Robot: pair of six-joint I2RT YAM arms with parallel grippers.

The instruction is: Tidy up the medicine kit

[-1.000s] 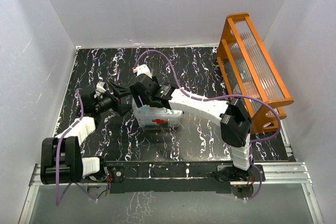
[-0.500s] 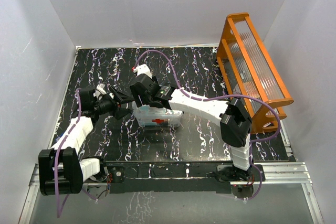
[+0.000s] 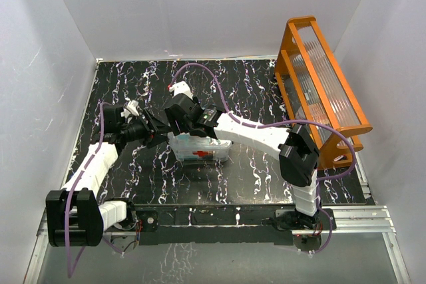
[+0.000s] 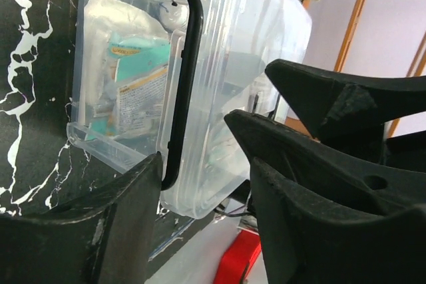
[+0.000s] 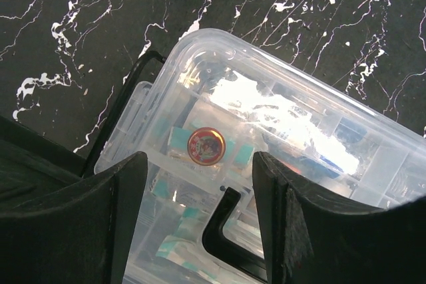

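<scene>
- The medicine kit (image 3: 200, 149) sits about mid-tabletop (image 3: 259, 84), slightly nearer the near edge, within easy reach of both arms.
- Its clear lid (image 5: 279, 118) is on, and packets show through the walls.
- The left gripper (image 4: 193, 144) is at the kit's left end, fingers apart around the black handle (image 4: 185, 78) but gripping nothing, probably lining up to work it.
- The right gripper (image 5: 200, 161) hovers over the lid, fingers spread and empty, likely to steady it.

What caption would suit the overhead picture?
Left gripper and right gripper hover at a clear medicine box on a black marbled table, orange rack nearby.
</scene>
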